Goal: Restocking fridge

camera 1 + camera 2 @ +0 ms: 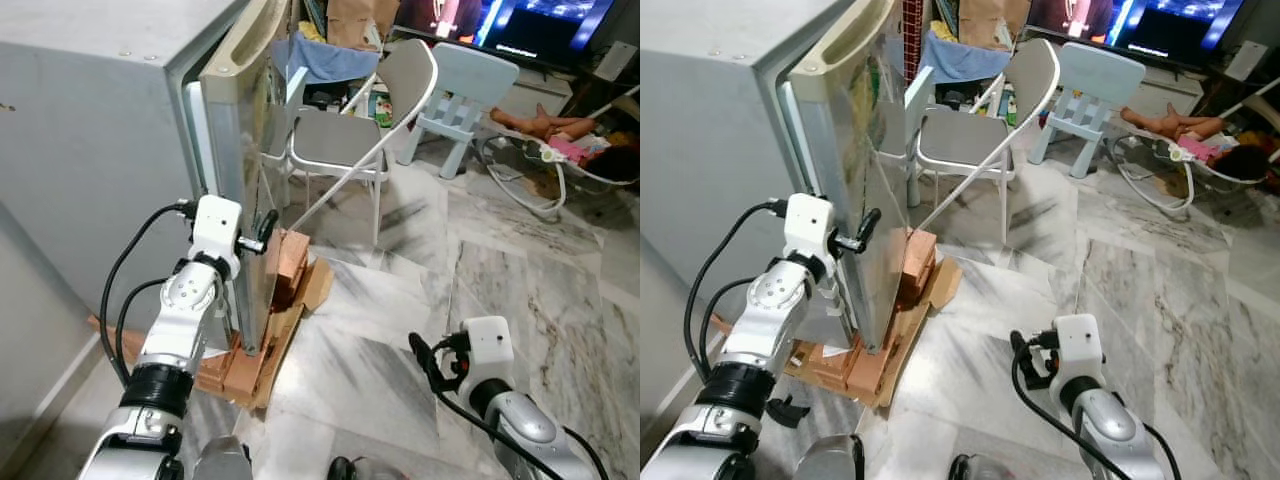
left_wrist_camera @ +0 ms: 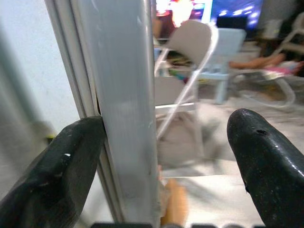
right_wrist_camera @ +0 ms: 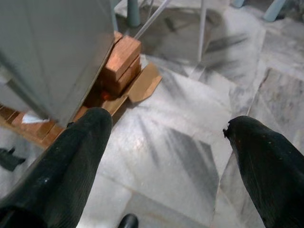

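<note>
Both fingers of the left gripper [image 2: 164, 156] straddled the fridge door [image 1: 240, 150] edge, spread; fridge interior hidden. Right gripper [image 3: 166, 161] hung released, lower right.

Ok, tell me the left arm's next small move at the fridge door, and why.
Probably pull the door edge outward to swing it wider. The left gripper straddles that edge with open jaws, one finger tucked in the narrow gap beside the fridge, so the door is only cracked open. The right gripper hangs open over the floor.
</note>
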